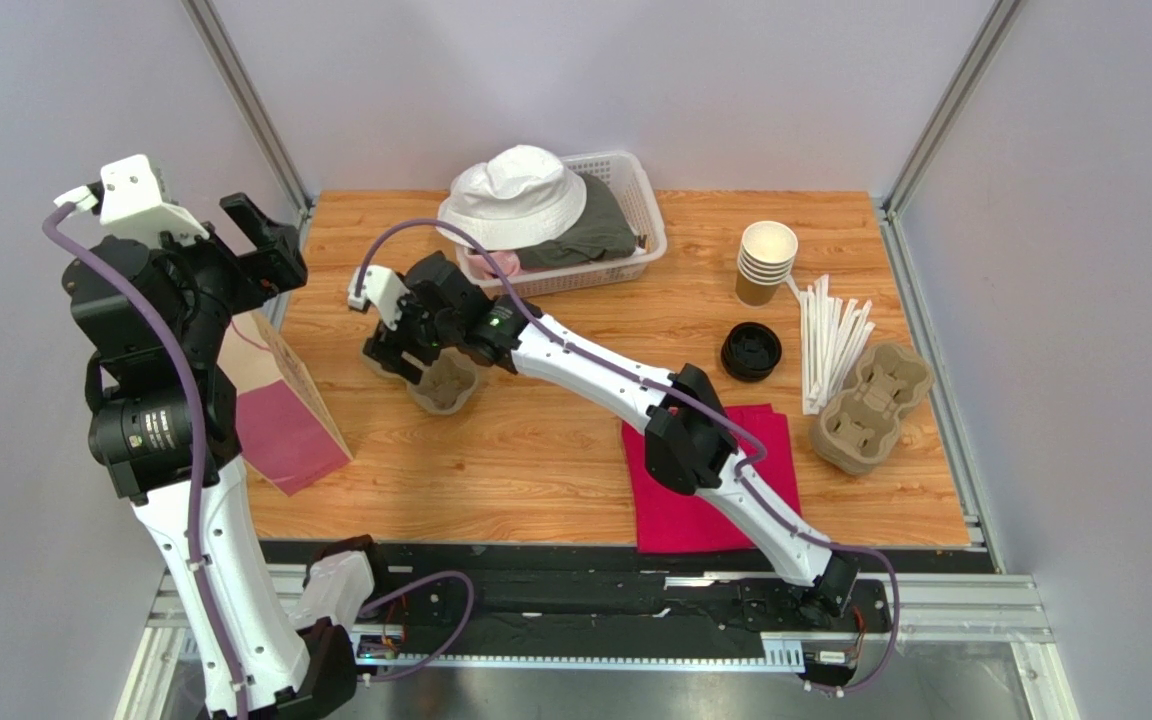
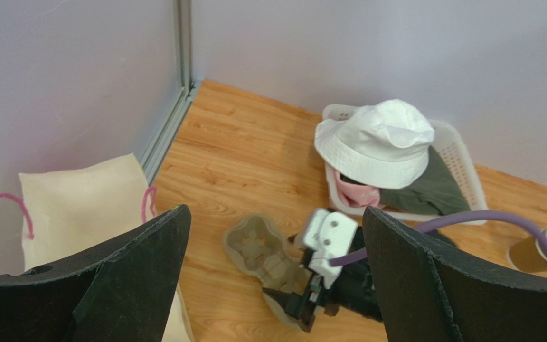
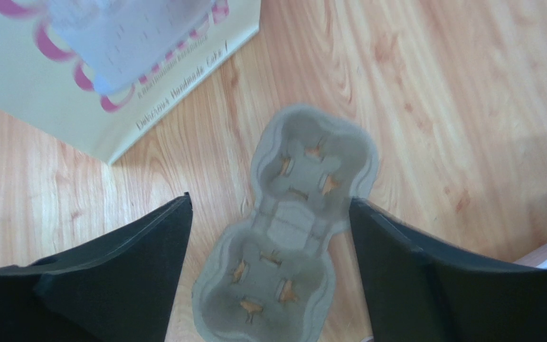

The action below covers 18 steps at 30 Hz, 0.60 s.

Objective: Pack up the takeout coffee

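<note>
**A:** Right tool status?

**B:** Released. Fingers are spread wide with nothing gripped. It hangs over a two-pocket pulp carrier lying flat on the worktop, left of centre. The carrier sits below the fingers. The right-hand finger lines up with its rim, but I can't tell if they touch.

**A:** Left tool?

**B:** Also released, jaws wide with nothing between them. It's raised high at the far left, over the paper bag with pink handles. The bag is near the carrier, on its left.

**A:** Where's the takeout coffee relative to the tools?

**B:** Can't tell. No view shows a lidded cup, so I can't place it against either tool. What does show on the right side:
- a stack of lidless tan cups at the far edge
- black lids just nearer than the cups
- straws and stacked carriers beside the lids

All of these are well apart from both tools.

**A:** Anything behind the right tool?

**B:** A white basket holding clothes, with a white hat on top.
</note>
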{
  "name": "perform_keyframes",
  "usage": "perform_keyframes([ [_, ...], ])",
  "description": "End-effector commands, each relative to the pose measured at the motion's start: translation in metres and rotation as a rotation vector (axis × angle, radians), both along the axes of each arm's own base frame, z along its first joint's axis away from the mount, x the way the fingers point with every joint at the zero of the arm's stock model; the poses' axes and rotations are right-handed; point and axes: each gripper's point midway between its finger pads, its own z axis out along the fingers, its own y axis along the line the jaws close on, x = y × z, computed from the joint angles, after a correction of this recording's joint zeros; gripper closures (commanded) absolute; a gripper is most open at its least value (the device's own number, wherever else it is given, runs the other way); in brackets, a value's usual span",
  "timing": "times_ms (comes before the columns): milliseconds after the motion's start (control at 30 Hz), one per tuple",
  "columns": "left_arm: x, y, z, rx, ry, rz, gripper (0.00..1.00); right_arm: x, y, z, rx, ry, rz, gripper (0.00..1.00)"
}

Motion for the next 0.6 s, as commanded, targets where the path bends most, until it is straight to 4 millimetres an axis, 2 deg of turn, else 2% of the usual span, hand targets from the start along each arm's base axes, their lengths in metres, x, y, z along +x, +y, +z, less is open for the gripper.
perform_keyframes([
  [0,-0.004,0.024,-0.028,0.056,0.138,0.094,0.01,0.004,0.003,0.096,0.214,-0.006,-0.020,0.06],
  [33,-0.005,0.031,-0.034,0.067,0.166,0.122,0.01,-0.001,-0.002,0.118,0.252,0.004,-0.017,0.00],
  [67,-0.008,0.035,-0.044,0.070,0.210,0.139,0.01,0.002,-0.008,0.131,0.275,0.002,-0.024,0.00],
  [100,-0.008,0.043,-0.053,0.091,0.251,0.166,0.01,0.003,-0.014,0.130,0.273,0.015,-0.028,0.00],
  [133,-0.009,0.049,-0.060,0.094,0.278,0.192,0.01,-0.002,-0.022,0.153,0.306,0.022,-0.019,0.00],
  [200,-0.013,0.063,-0.076,0.101,0.344,0.254,0.01,0.005,-0.038,0.162,0.314,0.046,-0.037,0.00],
  [233,-0.014,0.067,-0.081,0.102,0.366,0.272,0.01,0.002,-0.048,0.175,0.328,0.068,-0.034,0.00],
  [267,-0.017,0.074,-0.087,0.098,0.388,0.300,0.01,0.010,-0.060,0.179,0.330,0.080,-0.050,0.00],
  [333,-0.020,0.082,-0.098,0.098,0.421,0.331,0.01,0.012,-0.075,0.193,0.341,0.099,-0.054,0.00],
  [467,-0.025,0.084,-0.118,0.079,0.459,0.337,0.01,0.029,-0.109,0.195,0.306,0.119,-0.100,0.00],
  [533,-0.021,0.078,-0.126,0.060,0.460,0.299,0.01,0.033,-0.119,0.196,0.292,0.120,-0.113,0.00],
  [567,-0.020,0.075,-0.136,0.044,0.476,0.283,0.01,0.039,-0.126,0.196,0.290,0.117,-0.129,0.00],
])
